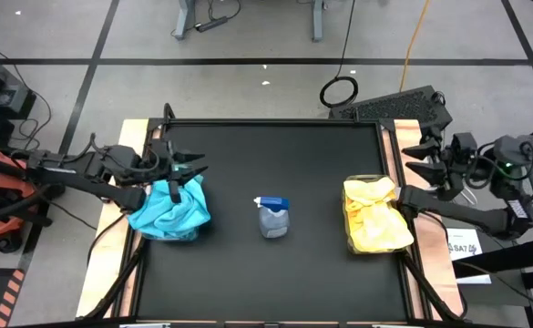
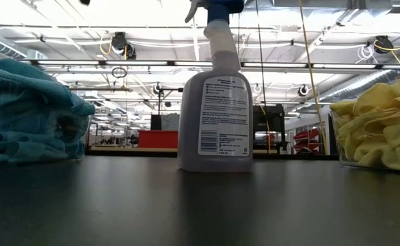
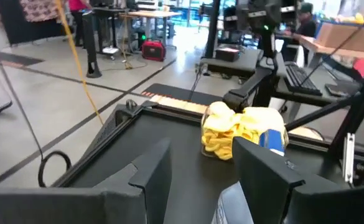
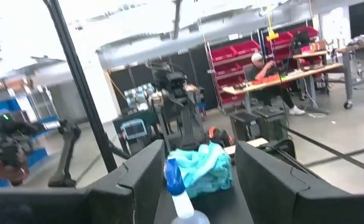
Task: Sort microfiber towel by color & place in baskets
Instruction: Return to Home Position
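Observation:
A heap of teal-blue microfiber towels [image 1: 170, 211] fills the left basket [image 2: 82, 140] at the table's left side. A heap of yellow towels [image 1: 373, 217] fills the right basket [image 2: 342, 147] at the table's right side. My left gripper [image 1: 191, 173] hovers open just beyond the teal heap's far edge, raised above it, fingers pointing toward the table's right; nothing is between them [image 3: 200, 155]. My right gripper [image 1: 406, 157] stands open at the table's right edge, beyond the yellow heap, pointing left, also empty [image 4: 197, 158].
A grey spray bottle with a blue top [image 1: 273, 217] stands upright in the middle of the black table [image 1: 275, 282], between the two baskets. Wooden strips border the table on its left and right. A black box lies past the far right corner.

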